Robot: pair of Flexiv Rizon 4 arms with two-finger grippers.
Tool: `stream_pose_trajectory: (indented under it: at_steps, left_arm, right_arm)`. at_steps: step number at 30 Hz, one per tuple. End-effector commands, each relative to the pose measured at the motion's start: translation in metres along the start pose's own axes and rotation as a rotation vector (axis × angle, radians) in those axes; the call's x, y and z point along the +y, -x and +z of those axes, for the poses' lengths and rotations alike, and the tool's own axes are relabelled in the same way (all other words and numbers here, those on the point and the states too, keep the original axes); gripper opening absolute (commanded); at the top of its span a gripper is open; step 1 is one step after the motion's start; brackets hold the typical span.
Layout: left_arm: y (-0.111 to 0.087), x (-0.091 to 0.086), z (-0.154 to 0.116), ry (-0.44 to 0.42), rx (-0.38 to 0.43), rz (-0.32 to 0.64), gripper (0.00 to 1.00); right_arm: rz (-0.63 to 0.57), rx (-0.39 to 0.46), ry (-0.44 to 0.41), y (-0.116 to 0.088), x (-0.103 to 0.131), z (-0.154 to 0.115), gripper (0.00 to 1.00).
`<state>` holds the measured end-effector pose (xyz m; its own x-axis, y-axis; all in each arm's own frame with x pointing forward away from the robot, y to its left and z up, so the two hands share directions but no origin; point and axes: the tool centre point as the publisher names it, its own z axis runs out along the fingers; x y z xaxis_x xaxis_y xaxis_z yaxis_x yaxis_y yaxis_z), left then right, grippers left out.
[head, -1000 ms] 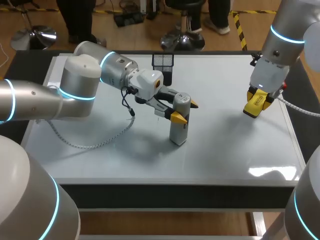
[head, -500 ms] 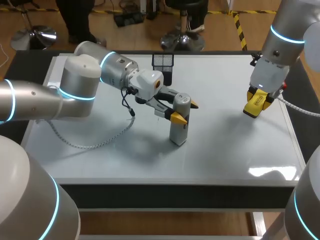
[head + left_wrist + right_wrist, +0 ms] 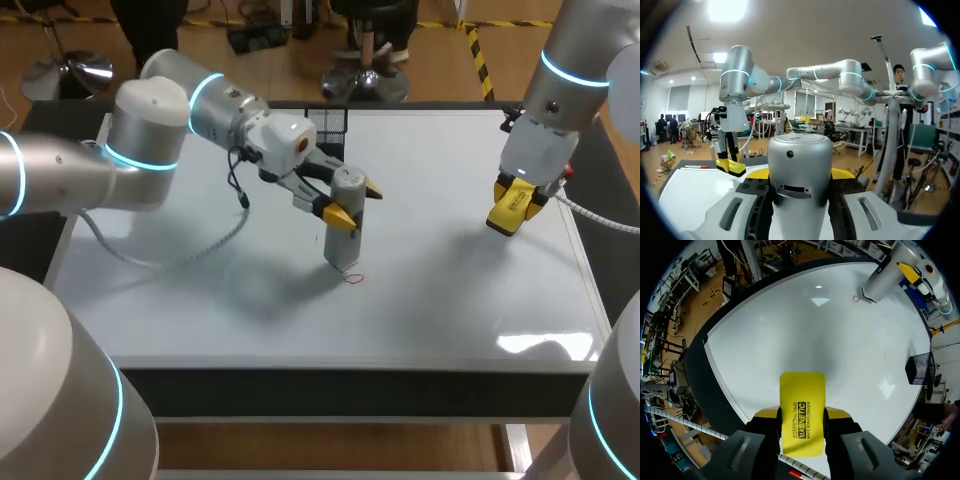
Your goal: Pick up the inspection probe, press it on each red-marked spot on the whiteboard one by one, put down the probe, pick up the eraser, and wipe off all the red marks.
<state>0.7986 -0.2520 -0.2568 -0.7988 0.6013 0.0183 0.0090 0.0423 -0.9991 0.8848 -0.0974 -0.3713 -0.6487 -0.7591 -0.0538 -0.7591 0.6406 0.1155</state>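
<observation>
The inspection probe [image 3: 343,232], a silver cylinder, is held upright a little off the board with my left gripper [image 3: 355,203] shut on its upper part; its foot is just behind a small red ring mark [image 3: 353,277] on the whiteboard [image 3: 450,300]. In the left wrist view the probe [image 3: 800,180] fills the space between the yellow fingertips [image 3: 842,173]. My right gripper [image 3: 510,210] hangs over the board's right side, shut on the yellow eraser [image 3: 514,204]. The right wrist view shows the eraser [image 3: 801,412] between its fingers, with the probe [image 3: 885,280] and the red mark [image 3: 856,298] far ahead.
A black mesh basket [image 3: 325,122] sits at the board's back edge behind the left gripper. A grey cable [image 3: 235,215] hangs from the left wrist over the board. A red pen [image 3: 696,166] lies near the board's edge by the right gripper.
My left arm has shifted the probe back and slightly left, off the spot where it stood, uncovering the small red ring mark. The right arm and eraser have kept still.
</observation>
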Motion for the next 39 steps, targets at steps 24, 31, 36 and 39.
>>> stream_pose_trajectory:
  at_steps: [24, 31, 36, 39]
  left_arm:
    - [-0.041, -0.031, -0.127, 0.007, -0.011, 0.014, 0.0]
    - [-0.047, -0.026, -0.164, -0.012, -0.052, 0.006, 0.0]
    - [-0.048, -0.025, -0.186, -0.021, -0.068, -0.002, 0.0]
    - [-0.046, -0.025, -0.194, -0.022, -0.074, 0.006, 0.0]
  right_arm:
    - [-0.002, 0.002, -0.002, 0.0, 0.0, 0.0, 0.0]
    - [-0.002, 0.002, -0.002, 0.0, 0.0, 0.0, 0.0]
    - [-0.002, 0.002, -0.002, 0.0, 0.0, 0.0, 0.0]
    - [-0.002, 0.002, -0.002, 0.0, 0.0, 0.0, 0.0]
